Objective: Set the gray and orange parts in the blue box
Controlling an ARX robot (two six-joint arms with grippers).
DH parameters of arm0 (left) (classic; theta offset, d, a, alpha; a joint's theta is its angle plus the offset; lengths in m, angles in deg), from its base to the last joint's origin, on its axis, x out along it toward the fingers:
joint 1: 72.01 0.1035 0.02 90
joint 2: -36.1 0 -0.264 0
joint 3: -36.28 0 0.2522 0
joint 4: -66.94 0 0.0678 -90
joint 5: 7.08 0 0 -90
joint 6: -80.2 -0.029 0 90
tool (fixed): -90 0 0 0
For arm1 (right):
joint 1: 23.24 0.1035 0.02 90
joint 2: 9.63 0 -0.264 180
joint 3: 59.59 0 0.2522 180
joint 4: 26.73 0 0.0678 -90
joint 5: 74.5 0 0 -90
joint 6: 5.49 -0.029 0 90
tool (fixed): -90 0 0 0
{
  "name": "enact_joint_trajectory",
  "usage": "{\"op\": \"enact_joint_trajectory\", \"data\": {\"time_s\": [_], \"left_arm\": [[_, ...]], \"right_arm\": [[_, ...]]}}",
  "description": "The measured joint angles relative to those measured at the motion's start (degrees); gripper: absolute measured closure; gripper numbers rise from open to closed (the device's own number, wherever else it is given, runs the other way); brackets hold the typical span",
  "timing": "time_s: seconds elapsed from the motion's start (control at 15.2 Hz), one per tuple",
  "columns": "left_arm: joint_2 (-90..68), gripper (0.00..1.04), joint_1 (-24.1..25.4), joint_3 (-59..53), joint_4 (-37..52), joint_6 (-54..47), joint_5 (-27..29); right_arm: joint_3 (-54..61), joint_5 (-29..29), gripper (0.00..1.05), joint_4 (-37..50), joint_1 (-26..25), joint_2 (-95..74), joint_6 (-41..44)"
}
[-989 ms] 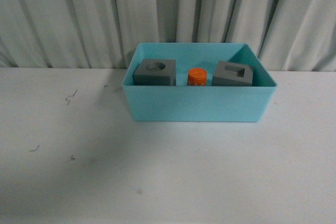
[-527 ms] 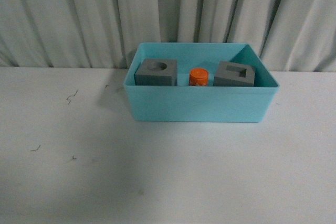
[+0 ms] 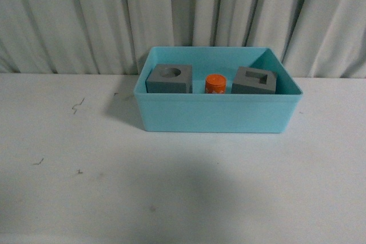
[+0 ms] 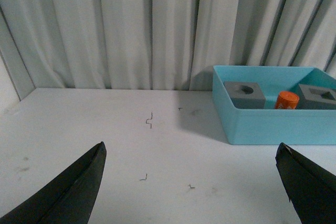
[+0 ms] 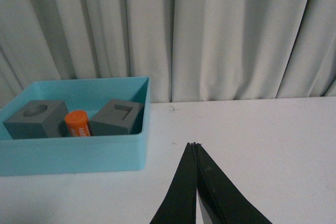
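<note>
Flanking blue box [image 3: 217,115] (walls plain): bare table [image 3: 86,192]

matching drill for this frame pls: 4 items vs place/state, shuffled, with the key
Items
1. gray cube with round hole
2. orange cylinder
3. left end effector
4. right end effector

Place or state
A. fingers closed together, empty, above the table beside the blue box
B. in the box, between the two cubes
C. fingers spread wide, empty
D. in the box, at its left end in the front view

Pairs: 1-D, 2-B, 3-C, 4-A
</note>
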Motion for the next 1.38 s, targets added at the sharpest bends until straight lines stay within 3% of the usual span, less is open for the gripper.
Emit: {"op": "enact_joint_trajectory", "data": {"time_s": [0.33,0.46,0.79,1.38], "left_arm": [[0.0,0.07,0.0,0.0,0.0,0.02,0.0],[0.0,0.07,0.0,0.0,0.0,0.02,-0.02],[0.0,0.07,0.0,0.0,0.0,0.02,0.0],[0.0,0.07,0.0,0.0,0.0,0.02,0.0]], "right_arm": [[5.9,0.0,1.03,-7.93,0.0,13.53,0.0],[8.5,0.0,1.03,-7.23,0.0,16.46,0.0],[8.9,0.0,1.03,-20.35,0.0,30.05,0.0],[8.9,0.0,1.03,-34.21,0.0,44.19,0.0]]}}
